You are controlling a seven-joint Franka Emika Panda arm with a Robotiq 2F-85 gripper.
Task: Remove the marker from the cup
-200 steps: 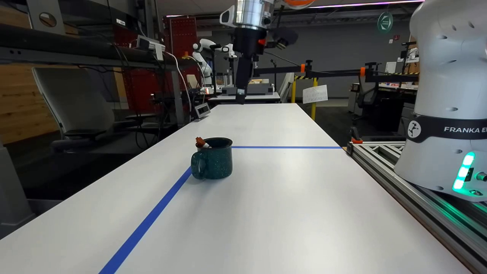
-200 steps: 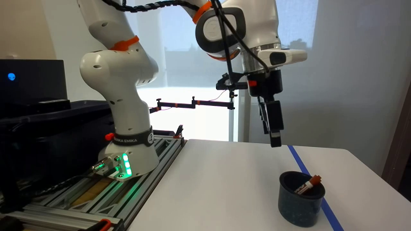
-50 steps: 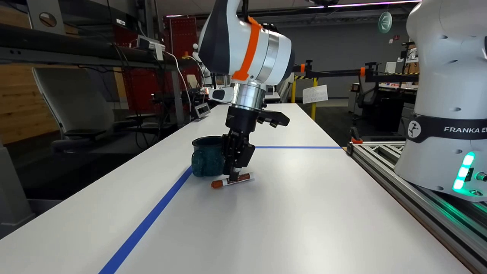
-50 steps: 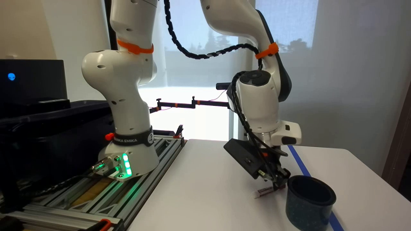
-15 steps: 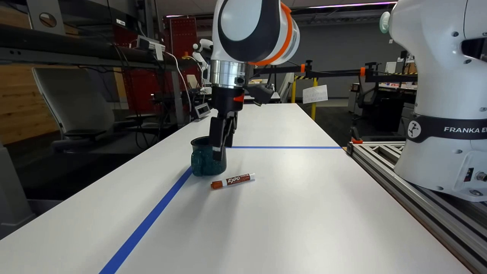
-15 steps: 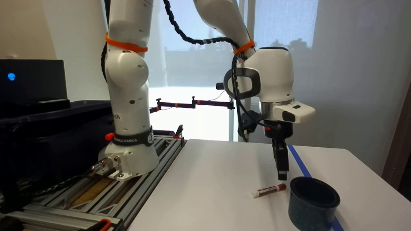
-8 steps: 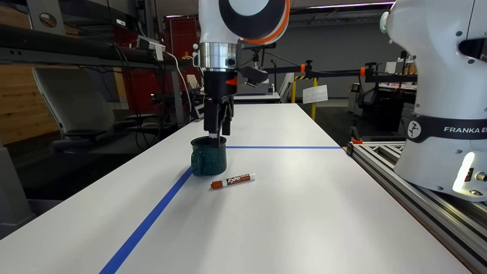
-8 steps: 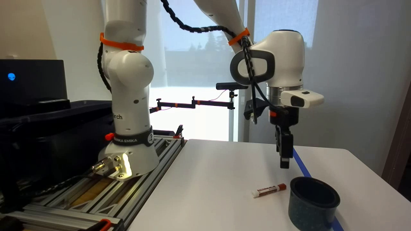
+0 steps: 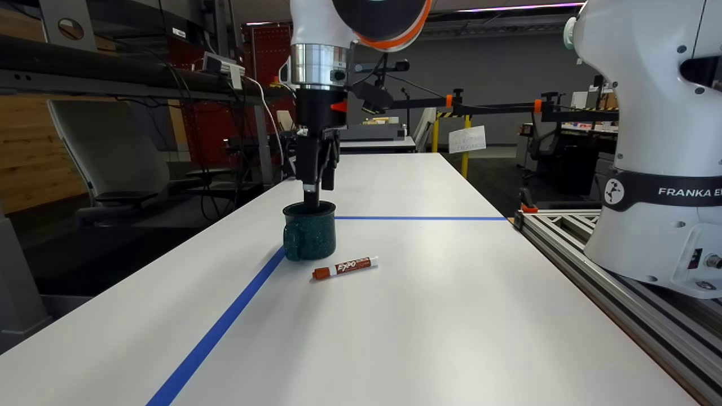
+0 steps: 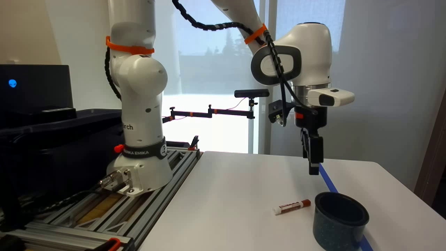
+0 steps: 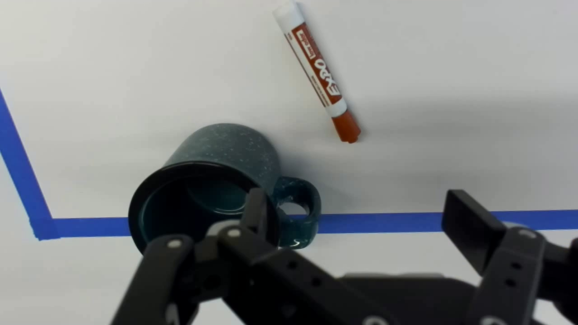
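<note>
- Wrist view, reading it as a clock: the marker (image 11: 317,70) is lying flat on the table (image 9: 451,310), outside the cup, between eleven and twelve from my gripper (image 11: 354,203).
- Its long axis is running eleven to five, white end (image 11: 289,16) pointing away, red cap (image 11: 347,126) pointing roughly back my way.
- I am hovering above the table, jaws standing well apart along nine-to-three, clasping nothing.
- The cup (image 11: 235,146) is standing upright at nine o'clock from my gripper, between seven and eight from the marker, not touching it. Its handle (image 11: 302,230) is pointing to three, showing in my gap.
- In the way: my nine-o'clock finger (image 11: 255,212) is overlapping the cup's rim in the wrist view; in an exterior view the two are showing apart.
- Blue tape (image 11: 384,223) is running nine-to-three beneath.
- I am judging the removal done; rising straight up is seeming the next move. Dipping here would be risking the cup.
- If regrasping, I would be heading past eleven, closing across the barrel.
</note>
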